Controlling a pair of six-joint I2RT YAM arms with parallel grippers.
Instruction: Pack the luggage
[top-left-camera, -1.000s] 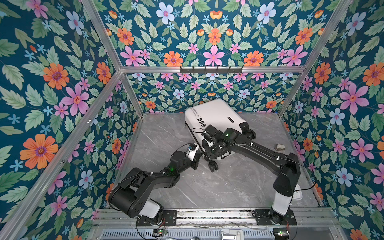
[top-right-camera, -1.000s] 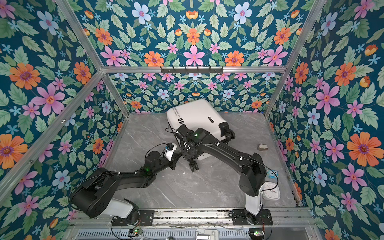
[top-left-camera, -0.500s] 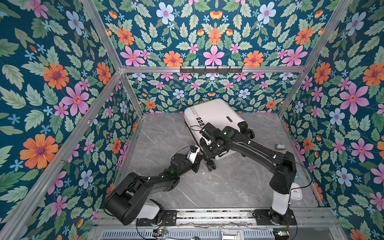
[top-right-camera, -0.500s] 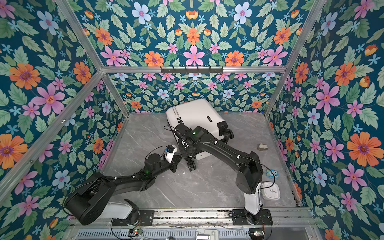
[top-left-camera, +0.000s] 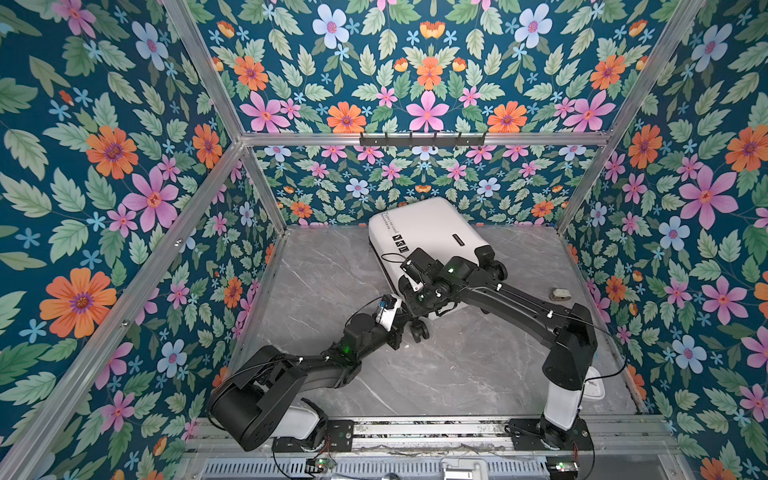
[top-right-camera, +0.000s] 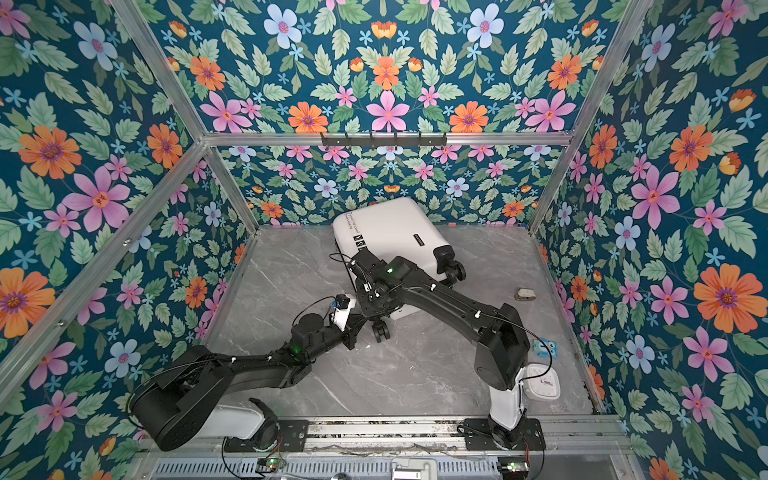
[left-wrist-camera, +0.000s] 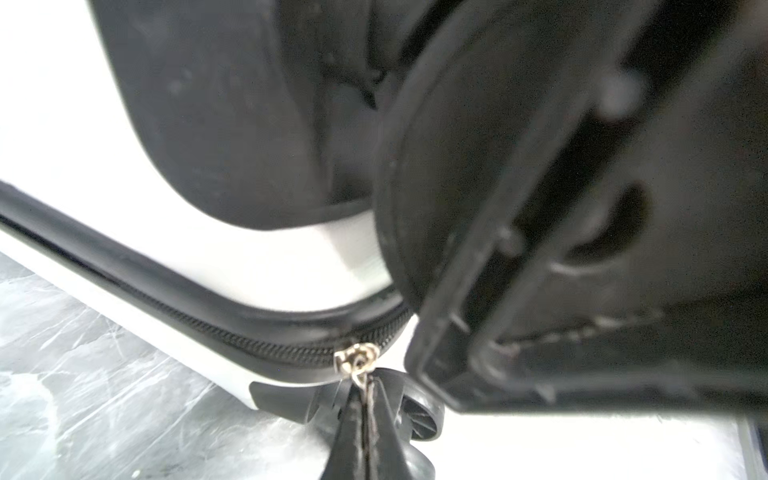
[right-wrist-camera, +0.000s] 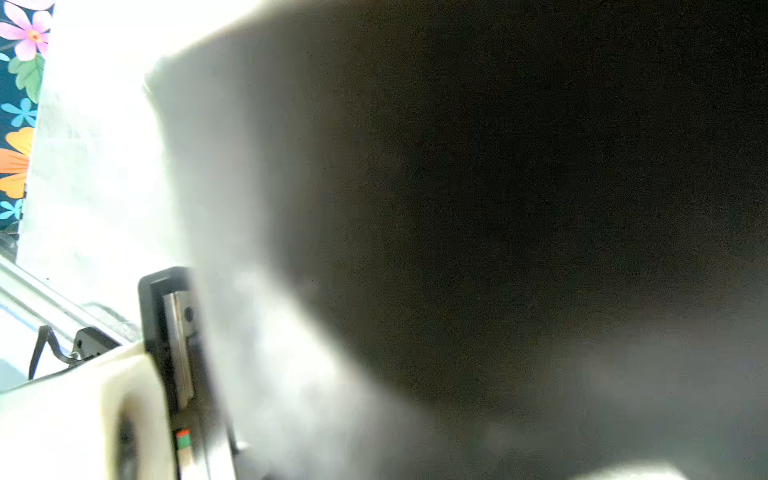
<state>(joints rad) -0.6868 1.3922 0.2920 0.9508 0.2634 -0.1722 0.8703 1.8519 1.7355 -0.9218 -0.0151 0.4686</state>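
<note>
Zipper step: with left gripper (left-wrist-camera: 365, 392) clenched on the zipper pull (left-wrist-camera: 356, 360), drag steadily along the track just ahead, hugging the suitcase (top-left-camera: 432, 232) corner; right gripper (top-left-camera: 412, 297) state impossible to tell.

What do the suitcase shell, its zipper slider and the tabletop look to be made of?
Suitcase shell: likely hard white plastic, by its moulded rounded corners and soft sheen.
Zipper slider: silvery metal, glinting; the zipper pull is pinched in the shut left claw.
Tabletop: grey marble-look slab with white veins, matte; real stone or laminate is unclear.
</note>
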